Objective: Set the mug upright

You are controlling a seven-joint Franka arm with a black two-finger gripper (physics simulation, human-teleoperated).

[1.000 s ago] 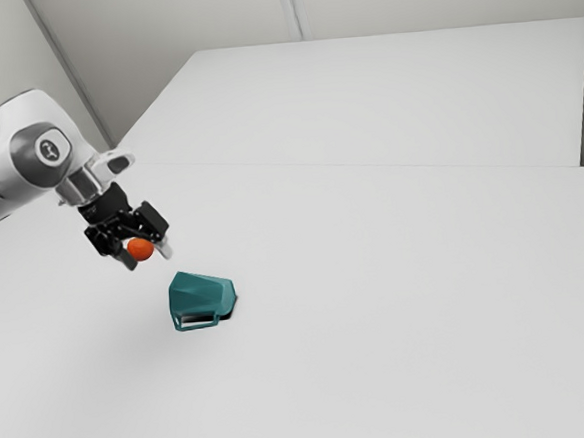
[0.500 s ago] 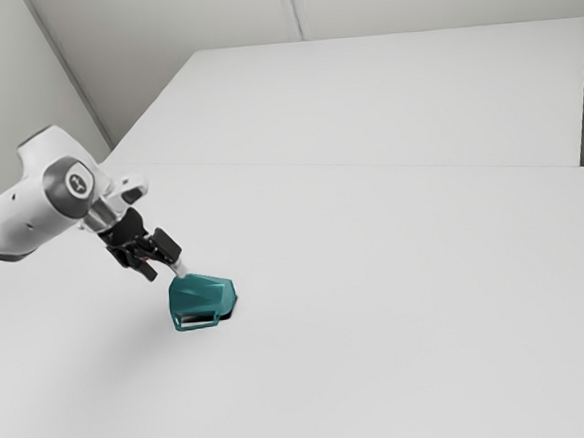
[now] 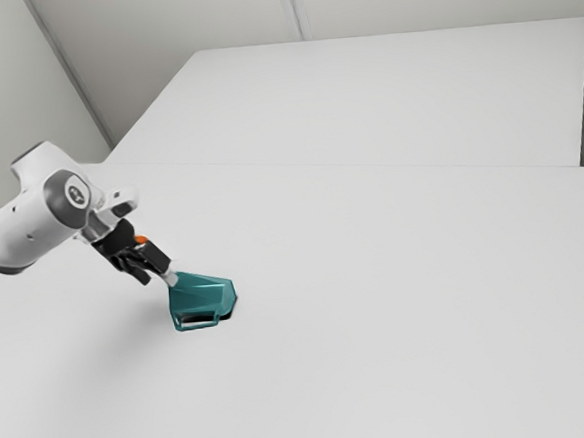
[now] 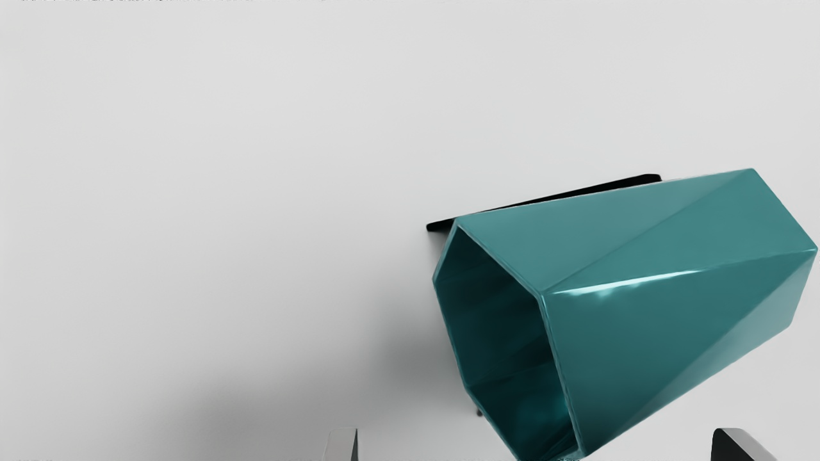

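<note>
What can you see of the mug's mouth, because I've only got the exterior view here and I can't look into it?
Observer: In the wrist view the mug's mouth is in plain sight, and I can see into its dark hollow.
Operator: Good. Is the rim round? I can't make out its shape.
Observer: No, it's angular, made of straight edges that meet at corners.
Operator: And the gripper? In my view its fingers overlap.
Observer: The gripper is open: its fingers stand well apart, with part of the mug showing in the gap between them.
</note>
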